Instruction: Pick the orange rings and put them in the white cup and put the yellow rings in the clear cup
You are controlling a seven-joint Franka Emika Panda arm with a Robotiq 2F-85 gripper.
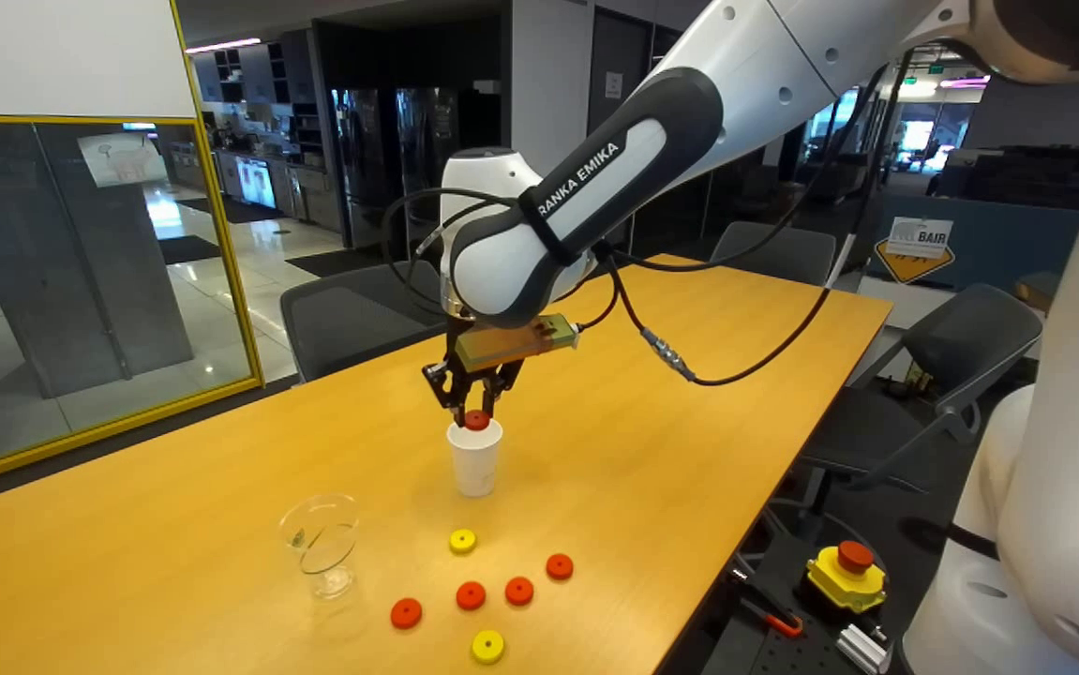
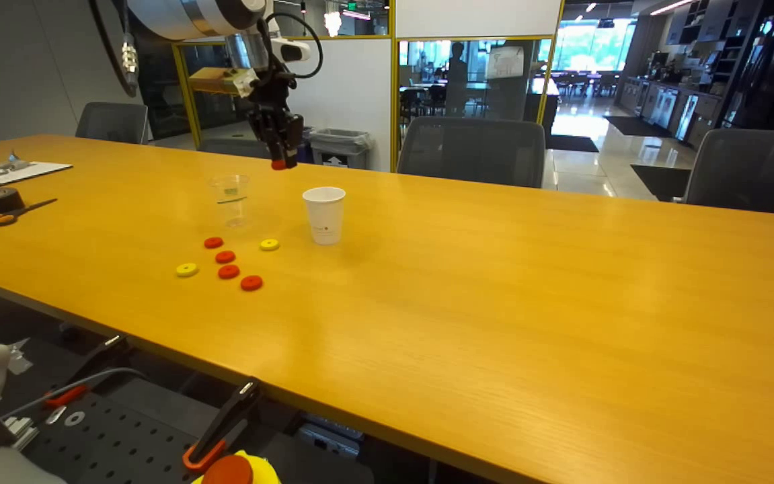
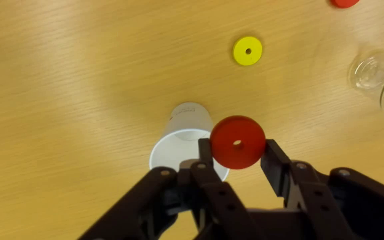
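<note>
Tabletop (image 2: 494, 289): plain wood, in an office-like room, chairs (image 2: 474, 154) along its far edge.
Claw (image 1: 474, 414): pinching an orange ring (image 3: 238, 158) by its sides, higher than the white cup (image 1: 475, 466) and not squarely over its mouth.
White cup: upright; no ring shows inside, though claw and held ring hide part of the interior.
Clear cup (image 1: 325, 547): upright, apart from the white one, no ring showing in it.
Loose orange rings (image 1: 471, 597): four, flat, between the cups and the robot-side edge.
Yellow rings (image 1: 488, 649): two, flat, either side of the orange group.
Rings left: probably early; the held one awaits release, then four orange, both yellow.
</note>
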